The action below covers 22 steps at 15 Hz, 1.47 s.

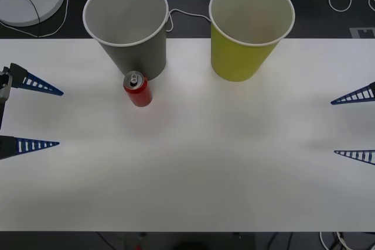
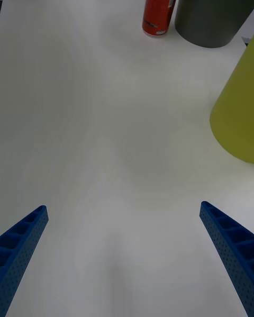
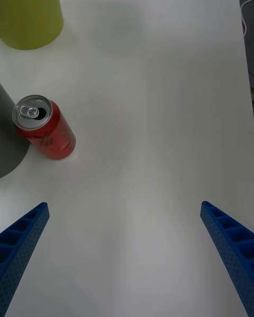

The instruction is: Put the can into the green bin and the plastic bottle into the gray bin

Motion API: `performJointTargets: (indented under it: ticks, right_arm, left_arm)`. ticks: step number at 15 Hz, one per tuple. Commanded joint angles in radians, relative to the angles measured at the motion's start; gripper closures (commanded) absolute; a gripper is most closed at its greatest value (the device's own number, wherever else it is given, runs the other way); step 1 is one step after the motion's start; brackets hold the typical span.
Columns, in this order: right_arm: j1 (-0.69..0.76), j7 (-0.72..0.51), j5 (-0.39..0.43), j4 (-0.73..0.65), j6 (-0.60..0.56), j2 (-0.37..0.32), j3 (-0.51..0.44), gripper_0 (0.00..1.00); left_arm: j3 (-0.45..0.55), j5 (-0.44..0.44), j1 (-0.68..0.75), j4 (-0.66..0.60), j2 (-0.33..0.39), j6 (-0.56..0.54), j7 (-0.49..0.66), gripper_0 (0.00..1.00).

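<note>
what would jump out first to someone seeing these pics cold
The two big cup-shaped bins at the far edge of the white table stand out first: the gray bin on the left, the green bin on the right. Next comes the small red can, upright with its top opened, just in front of the gray bin. The left hand and right hand sit open at the table's sides, holding nothing.

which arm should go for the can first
Left, probably. The can stands upright before the gray bin, nearer the open left gripper than the open right gripper across the table.
</note>
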Motion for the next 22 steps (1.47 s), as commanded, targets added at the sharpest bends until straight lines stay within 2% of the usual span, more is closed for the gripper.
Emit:
performJointTargets:
  ticks: [1,4,7,10,13,15,19,22]
  right_arm:
    - [0.000,0.000,0.000,0.000,0.000,0.000,0.000,0.00]
    - [0.000,0.000,0.000,0.000,0.000,0.000,0.000,0.00]
    - [0.000,0.000,0.000,0.000,0.000,0.000,0.000,0.00]
    - [0.000,0.000,0.000,0.000,0.000,0.000,0.000,0.00]
    - [0.000,0.000,0.000,0.000,0.000,0.000,0.000,0.00]
    - [0.000,0.000,0.000,0.000,0.000,0.000,0.000,0.00]
    - [0.000,0.000,0.000,0.000,0.000,0.000,0.000,0.00]
    - [0.000,0.000,0.000,0.000,0.000,0.000,0.000,0.00]
  left_arm:
    - [0.000,0.000,0.000,0.000,0.000,0.000,0.000,0.00]
    - [-0.014,-0.006,0.003,0.002,0.000,0.000,0.002,0.00]
    - [-0.046,-0.003,-0.002,-0.017,0.054,0.000,0.005,0.00]
    - [-0.051,0.028,0.015,-0.005,0.060,0.000,0.015,0.00]
    - [-0.051,0.080,0.095,-0.005,0.061,0.000,0.043,0.00]
    - [-0.052,0.103,0.135,-0.005,0.061,0.072,0.075,0.00]
    - [-0.052,0.100,0.204,-0.101,0.064,0.225,0.282,0.00]
    - [-0.052,0.015,0.314,-0.259,0.069,0.442,0.517,0.00]
